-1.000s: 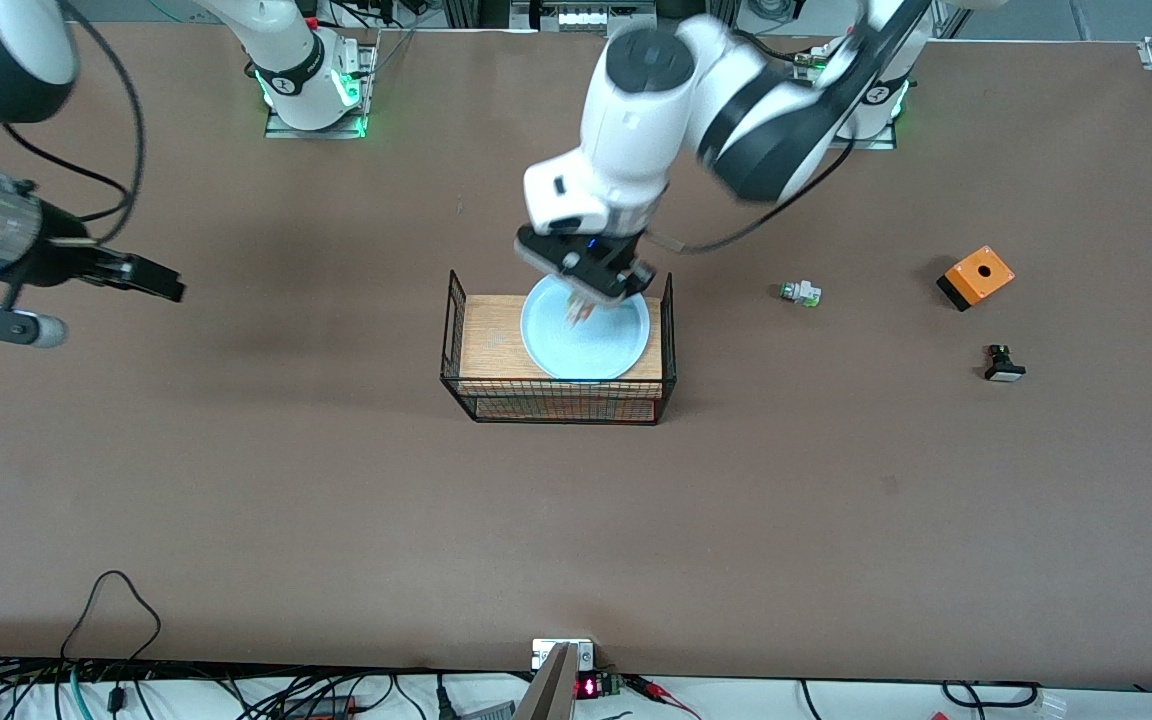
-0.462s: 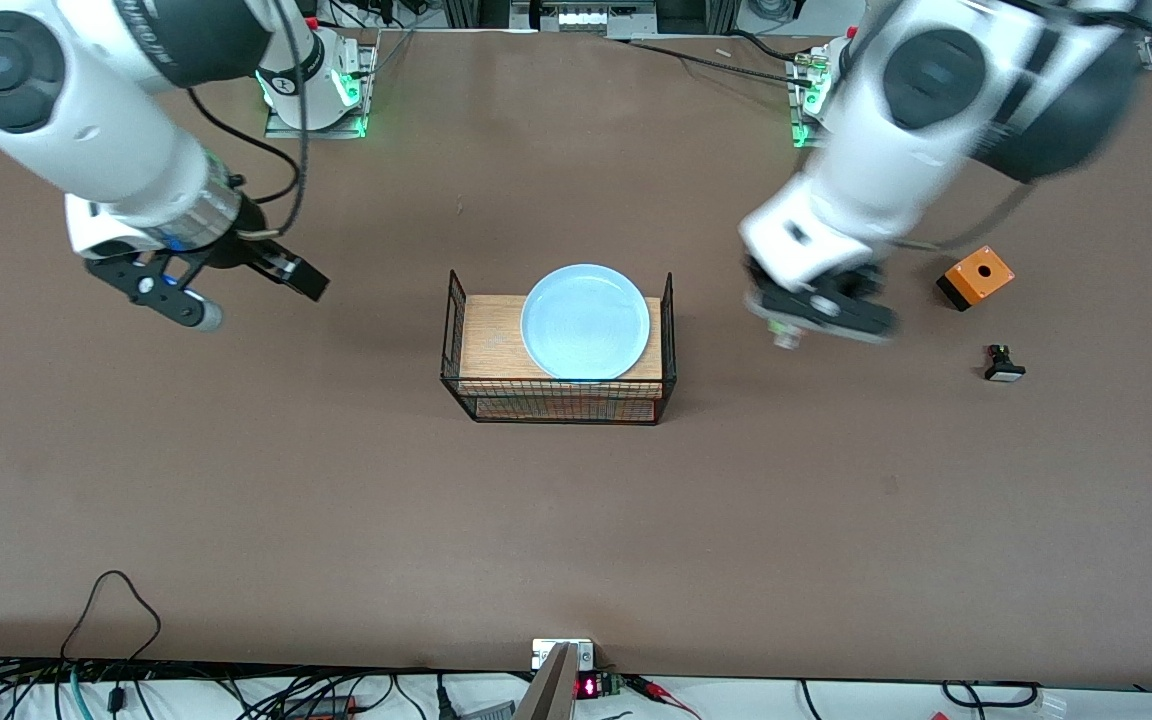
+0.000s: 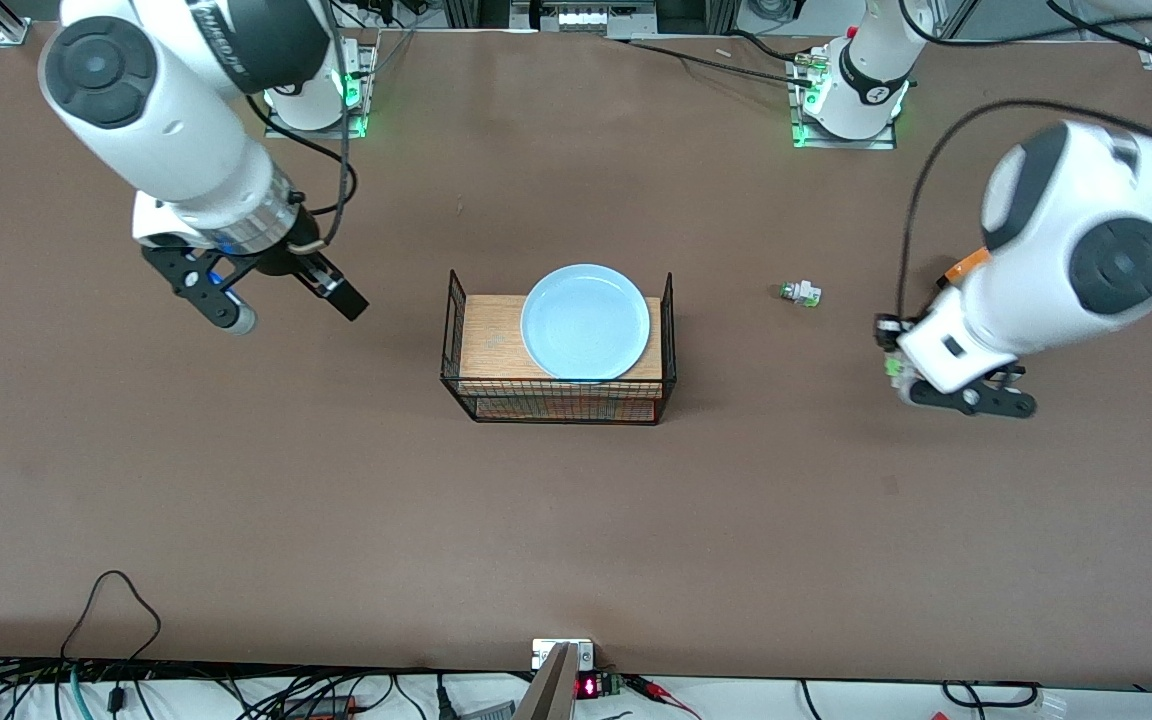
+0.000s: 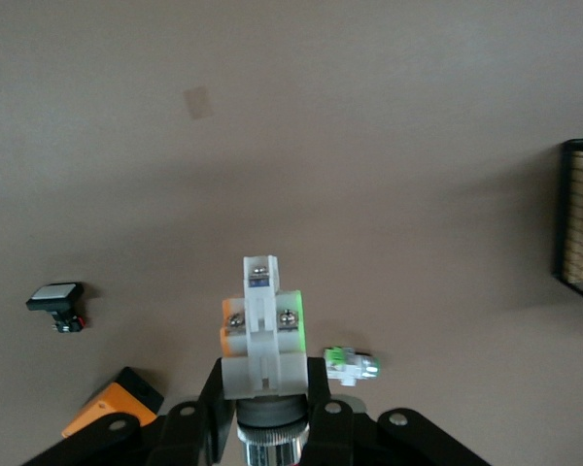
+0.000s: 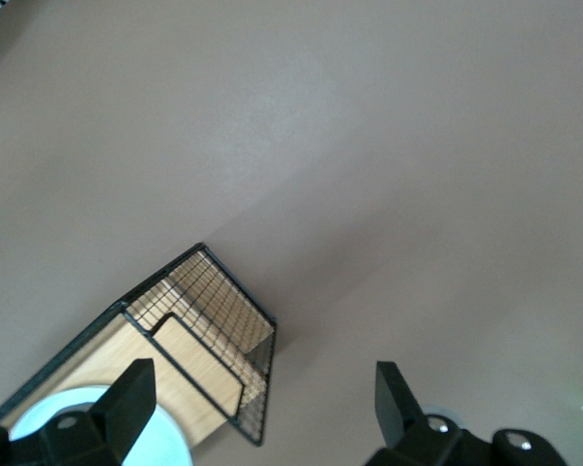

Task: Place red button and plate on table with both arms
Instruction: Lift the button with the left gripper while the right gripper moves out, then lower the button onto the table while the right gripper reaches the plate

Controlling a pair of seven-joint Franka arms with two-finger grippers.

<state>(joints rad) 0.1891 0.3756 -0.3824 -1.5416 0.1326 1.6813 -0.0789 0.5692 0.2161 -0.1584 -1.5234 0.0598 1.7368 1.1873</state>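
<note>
**Left gripper carries the button, plate sits on the rack**

Front view: the plate [image 3: 585, 322] lies on the wood top of the wire rack [image 3: 558, 350], which stands in the middle of the table [image 3: 576, 500], well away from every edge. The plate sits at the rack's end toward the left arm. The left gripper [image 3: 898, 368] hangs over the table toward the left arm's end, its body mostly hidden under the arm's wrist; a bit of white and green shows at its tip. A green-capped switch [image 3: 800, 293] lies on the table between the rack and that gripper. The right gripper [image 3: 291, 303] hovers over the table between the rack and the right arm's end, fingers spread apart with nothing between them.

Left wrist view: the left gripper [image 4: 262, 413] is clamped on the red button [image 4: 261, 330] — its white blocky body with green and orange sides points down at the table, the cap end gripped between the fingers. Below lie the green-capped switch [image 4: 351, 366], an orange box [image 4: 114, 402] and a small black switch with a white face [image 4: 56, 303]. The rack's wire end [image 4: 582, 225] shows at the picture's edge.

Right wrist view: the right gripper's fingers [image 5: 396, 396] stand wide, empty. Beneath are the rack [image 5: 189, 354] and the plate's rim [image 5: 126, 432] — both well clear of the fingers.
</note>
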